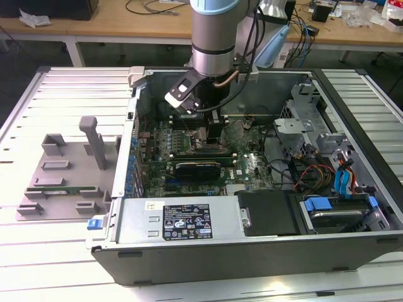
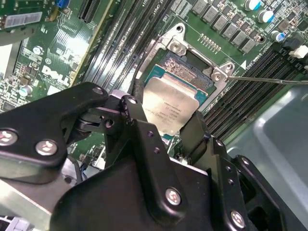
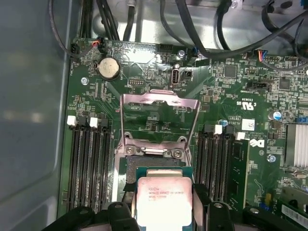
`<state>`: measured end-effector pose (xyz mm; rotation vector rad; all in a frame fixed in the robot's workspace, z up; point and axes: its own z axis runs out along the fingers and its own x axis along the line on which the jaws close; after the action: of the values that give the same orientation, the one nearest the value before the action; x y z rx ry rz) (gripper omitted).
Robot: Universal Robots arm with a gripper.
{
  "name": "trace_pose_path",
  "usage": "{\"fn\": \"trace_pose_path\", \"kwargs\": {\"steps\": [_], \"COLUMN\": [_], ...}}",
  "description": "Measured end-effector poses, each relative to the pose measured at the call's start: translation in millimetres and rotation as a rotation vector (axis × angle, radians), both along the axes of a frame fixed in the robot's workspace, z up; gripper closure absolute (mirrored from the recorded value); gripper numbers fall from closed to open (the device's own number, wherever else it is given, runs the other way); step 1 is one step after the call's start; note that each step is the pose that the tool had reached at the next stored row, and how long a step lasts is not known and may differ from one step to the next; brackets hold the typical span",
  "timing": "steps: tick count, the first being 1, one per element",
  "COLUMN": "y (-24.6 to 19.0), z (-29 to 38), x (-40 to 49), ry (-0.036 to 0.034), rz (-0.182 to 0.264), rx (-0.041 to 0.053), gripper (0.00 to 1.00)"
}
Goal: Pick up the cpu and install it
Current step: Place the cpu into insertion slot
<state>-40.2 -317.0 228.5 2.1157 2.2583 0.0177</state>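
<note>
The cpu [image 2: 168, 103], a flat square chip with a silver top and green edge, sits between the two black fingers of my gripper [image 2: 162, 114], which is shut on it. In the first wrist view the cpu [image 3: 163, 198] hangs just over the near end of the open socket [image 3: 154, 162], whose metal load plate [image 3: 159, 102] stands swung up. In the second wrist view part of the socket [image 2: 188, 61] is uncovered beyond the chip. In the exterior view my gripper [image 1: 211, 131] reaches down into the open computer case [image 1: 189, 220], over the motherboard.
Memory slots [image 3: 89, 159] flank the socket on both sides, and a thin metal lever [image 2: 269, 80] crosses beside it. Cables [image 1: 308, 173] and drive bays [image 1: 340, 207] fill the case at the exterior view's right. A grey fixture [image 1: 63, 182] lies on the table at the left.
</note>
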Motion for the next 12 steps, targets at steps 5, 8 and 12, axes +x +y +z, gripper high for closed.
{"fn": "trace_pose_path", "kwargs": {"steps": [5, 8, 12], "y": [0.8, 3.0, 4.5], "z": [-3.4, -6.4, -12.5], "x": [-0.1, 0.0, 0.0], "ry": [0.0001, -0.0001, -0.0001], "rz": [-0.017, -0.016, -0.016], "rx": [-0.0001, 0.0002, 0.0001], "gripper": [0.45, 0.45, 0.45]}}
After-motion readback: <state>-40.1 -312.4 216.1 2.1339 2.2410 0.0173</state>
